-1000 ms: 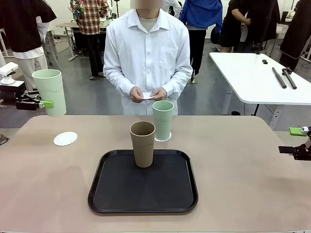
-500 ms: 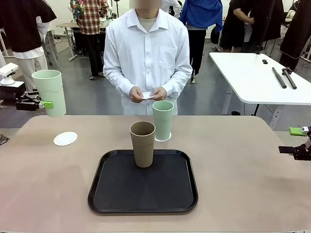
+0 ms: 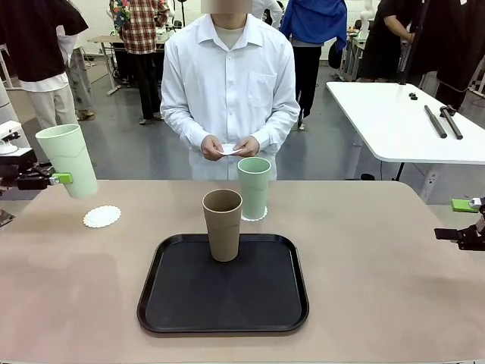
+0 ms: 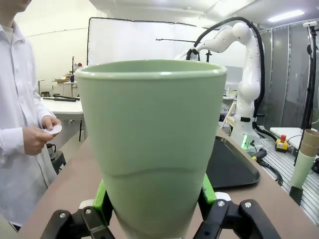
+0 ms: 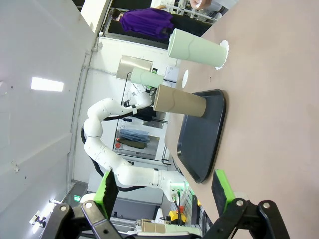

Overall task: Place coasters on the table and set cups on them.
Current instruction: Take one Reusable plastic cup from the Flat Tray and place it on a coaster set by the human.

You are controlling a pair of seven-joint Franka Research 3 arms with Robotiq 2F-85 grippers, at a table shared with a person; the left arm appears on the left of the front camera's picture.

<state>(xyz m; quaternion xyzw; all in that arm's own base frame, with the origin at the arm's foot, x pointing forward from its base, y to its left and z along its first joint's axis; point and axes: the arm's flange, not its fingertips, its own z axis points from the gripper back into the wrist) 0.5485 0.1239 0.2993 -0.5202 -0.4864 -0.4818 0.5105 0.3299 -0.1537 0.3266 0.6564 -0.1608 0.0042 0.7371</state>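
My left gripper [image 3: 54,180] is shut on a pale green cup [image 3: 68,160], held slightly tilted in the air over the table's far left edge. In the left wrist view this cup [image 4: 149,144] stands between the green pads [image 4: 101,195]. A white coaster [image 3: 101,216] lies bare on the beige table [image 3: 379,288], just right of and below the held cup. A second green cup [image 3: 254,186] stands on a coaster at the far middle. The tan cup [image 3: 222,224] stands on the black tray [image 3: 223,303]. My right gripper [image 3: 464,220] hangs open at the right edge, its pads [image 5: 222,185] holding nothing.
The person in a white shirt stands at the far side, holding a coaster [image 3: 229,149] in both hands. A white-topped table [image 3: 402,121] with dark tools stands behind at the right. Other people move about in the background.
My left gripper has carried the green cup a little left and downward, and the cup now leans. The right gripper and the person's hands have stayed put.
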